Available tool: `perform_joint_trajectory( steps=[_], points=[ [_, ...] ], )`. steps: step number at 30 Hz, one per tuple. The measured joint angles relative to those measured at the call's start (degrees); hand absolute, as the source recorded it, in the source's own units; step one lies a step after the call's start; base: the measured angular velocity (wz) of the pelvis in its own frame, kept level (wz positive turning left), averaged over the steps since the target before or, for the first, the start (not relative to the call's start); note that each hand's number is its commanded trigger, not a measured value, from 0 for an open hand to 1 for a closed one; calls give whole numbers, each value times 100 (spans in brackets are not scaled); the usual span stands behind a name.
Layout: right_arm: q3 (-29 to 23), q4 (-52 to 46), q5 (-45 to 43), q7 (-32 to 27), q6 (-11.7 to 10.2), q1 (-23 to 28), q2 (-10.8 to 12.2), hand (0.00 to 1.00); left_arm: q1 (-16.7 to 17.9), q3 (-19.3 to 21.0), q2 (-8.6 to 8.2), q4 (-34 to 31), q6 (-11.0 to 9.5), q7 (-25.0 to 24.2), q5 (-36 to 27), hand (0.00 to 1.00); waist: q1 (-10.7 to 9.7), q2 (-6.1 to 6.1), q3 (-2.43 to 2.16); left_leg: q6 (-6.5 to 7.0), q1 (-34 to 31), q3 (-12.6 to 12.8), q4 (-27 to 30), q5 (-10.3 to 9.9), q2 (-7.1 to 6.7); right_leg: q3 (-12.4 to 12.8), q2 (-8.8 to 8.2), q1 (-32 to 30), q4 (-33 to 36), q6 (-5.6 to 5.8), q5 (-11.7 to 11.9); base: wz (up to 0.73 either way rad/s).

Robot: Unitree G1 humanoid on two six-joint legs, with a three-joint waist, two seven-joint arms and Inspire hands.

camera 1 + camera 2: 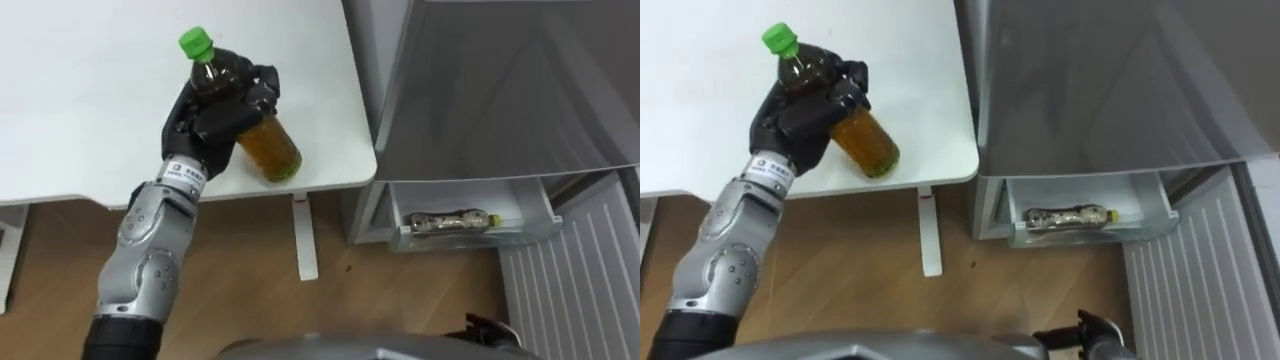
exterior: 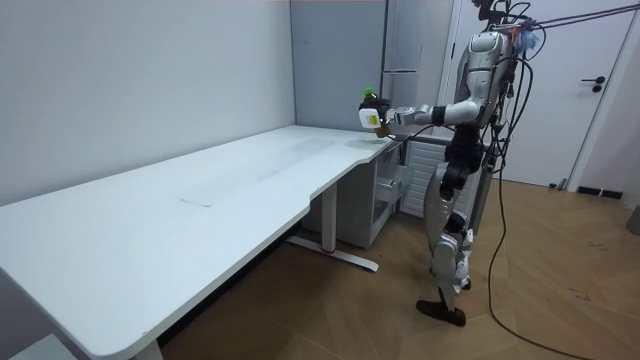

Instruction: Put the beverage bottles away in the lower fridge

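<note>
Green-capped bottle (image 1: 268, 148): amber drink, tilted w/ cap to far left, held over white table (image 1: 80, 100) at its near right corner.
Left hand (image 1: 215, 118): fingers wrapped round bottle's upper body; arm stretched in from lower left.
Right hand (image 1: 490, 327): seen at near edge, low right; open.
Grey fridge (image 1: 500, 90): right of table; lower drawer (image 1: 480, 238) open.
2nd bottle (image 1: 452, 222): laid on its side in drawer, cap to right.
Robot: stood upright at table corner by fridge, per room view.
</note>
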Motion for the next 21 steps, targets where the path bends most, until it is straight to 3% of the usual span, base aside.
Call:
perform_joint_trajectory(
  steps=[7, 17, 21],
  points=[
    [278, -15, -43, 373, 11, -335, 30, 0, 145, -177, 111, -120, 0, -354, -752, 100, -5, -25, 13, 0, -41, -109, 40, 0, -19, -125, -17, 39, -4, 1, 0, 8],
    [489, -474, -142, 687, 83, -411, 36, 0, 521, -478, 150, -76, 25, -1032, -1003, 100, 22, 21, 19, 0, -120, -179, 172, 0, -32, -201, -27, 45, 35, 1, 0, 4],
    [544, -877, -178, 733, 165, -416, 41, 0, 720, -583, 227, -62, 254, -1235, -1002, 100, -3, -5, 42, 9, -140, -183, 215, 5, -48, -202, -46, 42, 84, -1, -19, 0]
  ],
)
